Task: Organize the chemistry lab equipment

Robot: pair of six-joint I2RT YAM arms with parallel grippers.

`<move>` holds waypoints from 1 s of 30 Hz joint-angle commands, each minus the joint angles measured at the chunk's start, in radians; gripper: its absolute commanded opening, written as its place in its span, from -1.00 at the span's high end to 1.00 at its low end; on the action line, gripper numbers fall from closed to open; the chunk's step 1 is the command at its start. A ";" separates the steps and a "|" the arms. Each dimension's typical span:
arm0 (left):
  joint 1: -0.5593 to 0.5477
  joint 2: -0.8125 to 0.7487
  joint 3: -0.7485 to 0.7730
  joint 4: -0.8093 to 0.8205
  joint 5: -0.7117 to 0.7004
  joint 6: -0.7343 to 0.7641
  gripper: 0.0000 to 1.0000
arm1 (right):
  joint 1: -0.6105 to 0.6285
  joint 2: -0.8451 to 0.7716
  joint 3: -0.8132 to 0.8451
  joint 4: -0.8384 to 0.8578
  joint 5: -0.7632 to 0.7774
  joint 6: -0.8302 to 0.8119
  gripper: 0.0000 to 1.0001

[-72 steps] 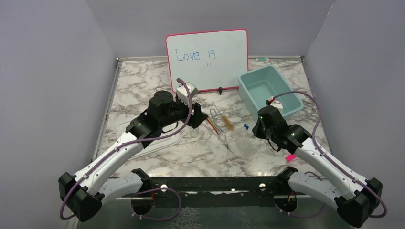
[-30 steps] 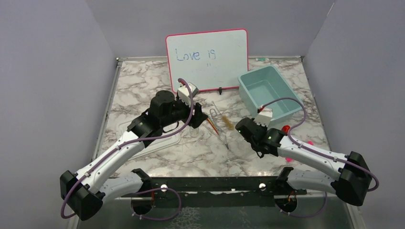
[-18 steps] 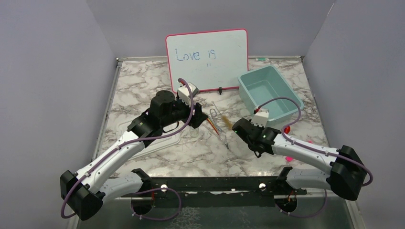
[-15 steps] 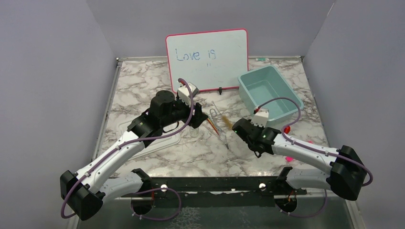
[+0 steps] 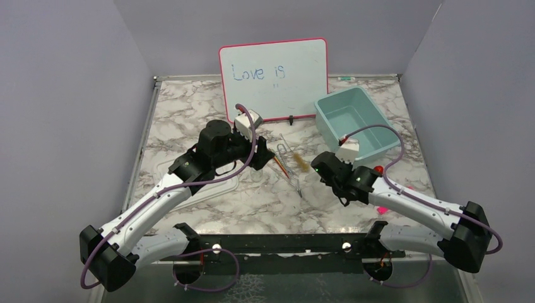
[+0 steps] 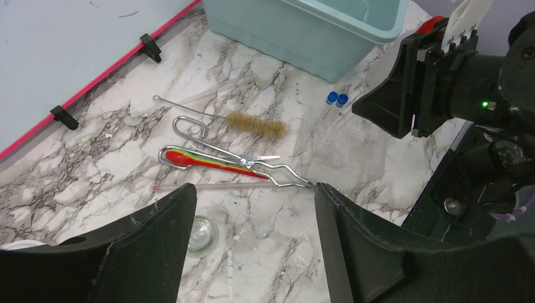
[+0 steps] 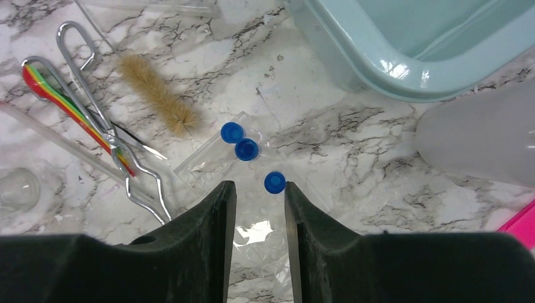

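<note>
The brown-bristled wire brush [image 6: 255, 125] lies beside the metal tweezers [image 6: 240, 161] and a red and orange stick [image 6: 208, 163]. They also show in the right wrist view: brush [image 7: 158, 95], tweezers [image 7: 113, 132], stick [image 7: 69, 104]. A clear little beaker [image 6: 202, 232] stands by my left gripper [image 6: 252, 246], which is open, empty and above bare marble. My right gripper [image 7: 260, 196] is open over clear plastic [image 7: 265, 233], with a blue-capped tube [image 7: 273, 182] at its right fingertip. A red bottle cap shows behind the right wrist.
A teal bin [image 5: 356, 120] stands at the back right, its near wall close to the right gripper [image 7: 404, 44]. The pink-framed whiteboard [image 5: 273, 79] stands at the back. Two more blue-capped tubes [image 7: 238, 142] lie by the brush. A translucent bottle [image 7: 473, 139] and pink marker [image 5: 382, 209] lie right.
My right arm swung left from beside the bin toward the brush and tubes, then eased slightly back to the right. The left arm has not moved.
</note>
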 commanded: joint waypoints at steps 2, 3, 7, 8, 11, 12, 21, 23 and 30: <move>-0.002 0.000 -0.012 0.022 -0.001 0.006 -0.43 | 0.005 -0.034 0.038 -0.077 -0.020 0.001 0.24; -0.001 0.001 -0.012 0.022 -0.001 0.006 -0.43 | 0.005 -0.035 0.032 -0.081 -0.023 0.010 0.25; -0.001 0.001 -0.013 0.021 -0.001 0.004 -0.43 | 0.005 -0.032 0.012 -0.106 -0.045 0.040 0.30; -0.003 0.001 -0.014 0.020 -0.002 0.004 -0.43 | 0.005 -0.031 0.008 -0.111 -0.049 0.046 0.31; -0.003 0.004 -0.014 0.021 -0.001 0.004 -0.43 | 0.005 -0.027 -0.007 -0.115 -0.055 0.056 0.39; -0.002 0.005 -0.014 0.021 -0.001 0.004 -0.43 | 0.005 -0.025 -0.009 -0.115 -0.054 0.058 0.41; -0.002 0.013 -0.014 0.021 -0.001 0.003 -0.43 | 0.005 0.016 -0.017 -0.024 -0.026 -0.014 0.52; -0.002 0.014 -0.014 0.022 -0.001 0.003 -0.43 | 0.005 0.034 -0.013 -0.004 -0.018 -0.036 0.52; -0.002 0.014 -0.015 0.021 -0.003 0.005 -0.43 | 0.003 0.080 0.006 0.031 -0.010 -0.090 0.52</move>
